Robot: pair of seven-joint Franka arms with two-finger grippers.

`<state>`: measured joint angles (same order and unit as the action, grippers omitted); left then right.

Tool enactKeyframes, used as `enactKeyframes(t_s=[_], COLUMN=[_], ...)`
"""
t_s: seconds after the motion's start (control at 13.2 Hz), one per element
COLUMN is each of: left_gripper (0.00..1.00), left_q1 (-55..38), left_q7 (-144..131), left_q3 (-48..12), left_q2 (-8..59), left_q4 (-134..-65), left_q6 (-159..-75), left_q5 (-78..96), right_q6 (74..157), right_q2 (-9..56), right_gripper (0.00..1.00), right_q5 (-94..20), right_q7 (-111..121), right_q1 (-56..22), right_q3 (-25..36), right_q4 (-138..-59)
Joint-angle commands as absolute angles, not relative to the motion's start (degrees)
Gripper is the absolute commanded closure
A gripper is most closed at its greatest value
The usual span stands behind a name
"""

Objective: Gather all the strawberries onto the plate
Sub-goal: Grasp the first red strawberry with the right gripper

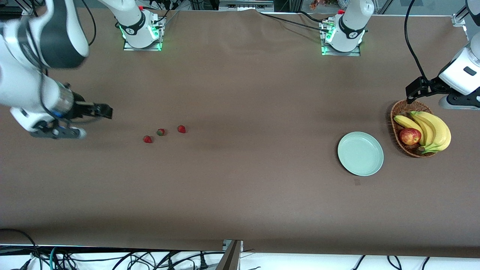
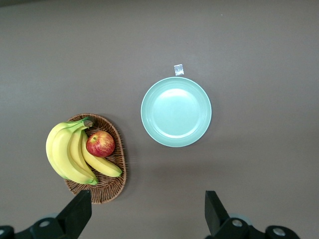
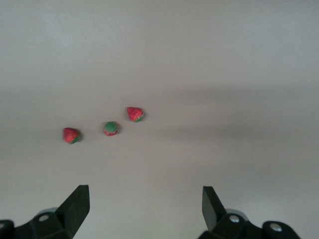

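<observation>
Strawberries: three (image 1: pixel 147 139) (image 1: pixel 161 132) (image 1: pixel 182 129), in a loose row on the brown table (image 1: pixel 240 187) toward the right arm's end, close together but not touching; middle one turned green cap up in the right wrist view.
Plate: one (image 1: pixel 360 153), pale mint, nothing on it, toward the left arm's end, well apart from the berries.
Basket: one (image 1: pixel 398 112), wicker, just beside the plate; holds one bunch of bananas (image 1: pixel 431 129) and one red apple (image 1: pixel 410 136).
Right gripper: (image 1: pixel 103 110) fingers spread wide, holding nothing, up over bare table near the berries.
Left gripper: (image 1: pixel 416 90) parted wide, holding nothing, up over the basket's rim.
Cut off: both arms partly out of frame in the front view.
Hard to make out: small pale tag (image 2: pixel 179 69) near the plate, plain in the left wrist view, only a faint mark from the front.
Wrist views: right shows berries alone; left shows plate and basket alone.
</observation>
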<state>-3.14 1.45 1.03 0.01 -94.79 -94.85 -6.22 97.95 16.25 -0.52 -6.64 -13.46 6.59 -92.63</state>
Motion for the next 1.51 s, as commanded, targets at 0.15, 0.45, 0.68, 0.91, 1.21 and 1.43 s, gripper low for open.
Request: enactKeyframes(t_s=[0.15, 0.45, 0.68, 0.91, 1.21, 1.43], left_gripper=[0.00, 0.00, 0.00, 0.00, 0.00, 0.00], left_q1=[-3.2, -3.2, -3.1, -3.5, -3.4, -3.3], left_q7=[1.9, 1.9, 1.9, 1.6, 1.9, 1.8], left_q3=[1.3, 1.3, 1.3, 1.2, 1.3, 1.3], left_q2=[0.7, 0.7, 0.7, 0.6, 0.6, 0.6], left_q4=[-93.0, -93.0, -93.0, -93.0, -93.0, -93.1], left_q6=[-93.5, -93.5, -93.5, -93.4, -93.4, -93.4], left_q5=[-5.4, -5.4, -5.4, -5.4, -5.4, -5.4], right_q6=[123.5, 132.6, 136.2, 139.7, 139.5, 137.7], right_q2=[20.4, 24.2, 27.1, 29.9, 29.9, 28.9], right_gripper=[0.00, 0.03, 0.13, 0.24, 0.64, 0.93], right_q5=[-1.4, -1.4, -1.4, -1.4, -1.4, -1.3], right_q7=[-5.7, -5.7, -5.7, -5.7, -5.9, -5.5], right_q1=[-14.2, -14.2, -13.9, -13.8, -13.8, -13.8], right_q3=[4.0, 3.4, 3.4, 3.4, 3.4, 3.4], right_q4=[-111.3, -115.8, -115.6, -115.8, -115.3, -114.2])
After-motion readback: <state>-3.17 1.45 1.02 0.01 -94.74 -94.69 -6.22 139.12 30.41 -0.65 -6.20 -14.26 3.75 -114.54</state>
